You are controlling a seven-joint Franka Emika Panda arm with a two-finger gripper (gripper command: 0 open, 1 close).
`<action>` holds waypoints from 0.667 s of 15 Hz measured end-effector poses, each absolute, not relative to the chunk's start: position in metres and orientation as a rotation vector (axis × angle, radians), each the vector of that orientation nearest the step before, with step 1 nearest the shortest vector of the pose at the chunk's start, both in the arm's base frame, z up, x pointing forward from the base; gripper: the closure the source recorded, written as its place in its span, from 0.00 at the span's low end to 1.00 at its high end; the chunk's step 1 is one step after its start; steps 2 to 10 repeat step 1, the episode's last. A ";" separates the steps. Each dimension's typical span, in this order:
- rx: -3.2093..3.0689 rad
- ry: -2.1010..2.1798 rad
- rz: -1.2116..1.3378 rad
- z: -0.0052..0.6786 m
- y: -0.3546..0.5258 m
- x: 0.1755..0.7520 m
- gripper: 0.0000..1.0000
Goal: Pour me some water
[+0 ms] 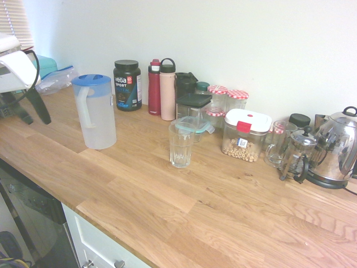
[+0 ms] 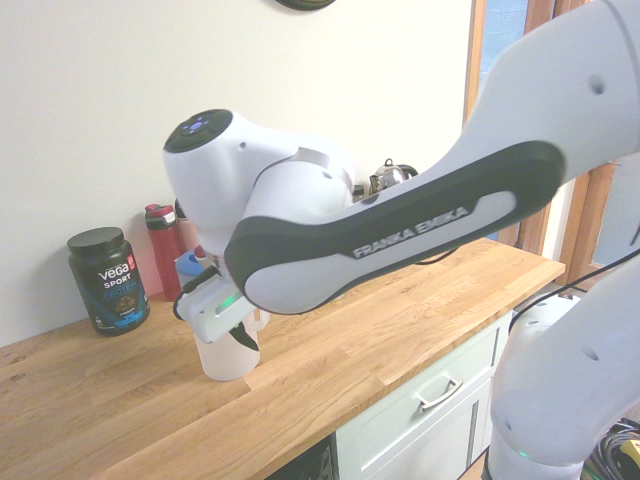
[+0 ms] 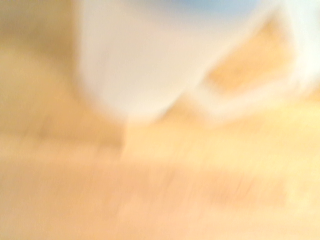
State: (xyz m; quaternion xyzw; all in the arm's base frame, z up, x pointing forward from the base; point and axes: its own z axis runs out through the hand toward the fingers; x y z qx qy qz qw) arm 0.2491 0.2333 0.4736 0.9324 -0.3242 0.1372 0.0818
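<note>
Seeing my hand (image 1: 34, 111) spread empty beside the frosted jug (image 1: 96, 111), I'd grip its stiff handle (image 1: 82, 107); water (image 1: 100, 125) makes it heavy

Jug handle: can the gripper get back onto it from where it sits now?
Probably yes. The jug stands upright on the counter with its handle facing the gripper, which is apart from it. Only bare wood shows between them; the glass stands on the far side.

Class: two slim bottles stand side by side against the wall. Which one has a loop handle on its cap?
The pale pink bottle. Its black cap carries a loop handle, while the dark red bottle beside it has none.
</note>
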 end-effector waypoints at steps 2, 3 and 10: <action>2.819 -0.919 0.308 0.469 0.222 0.239 0.00; 2.819 -0.919 0.308 0.469 0.222 0.239 0.00; 2.819 -0.919 0.308 0.469 0.222 0.239 0.00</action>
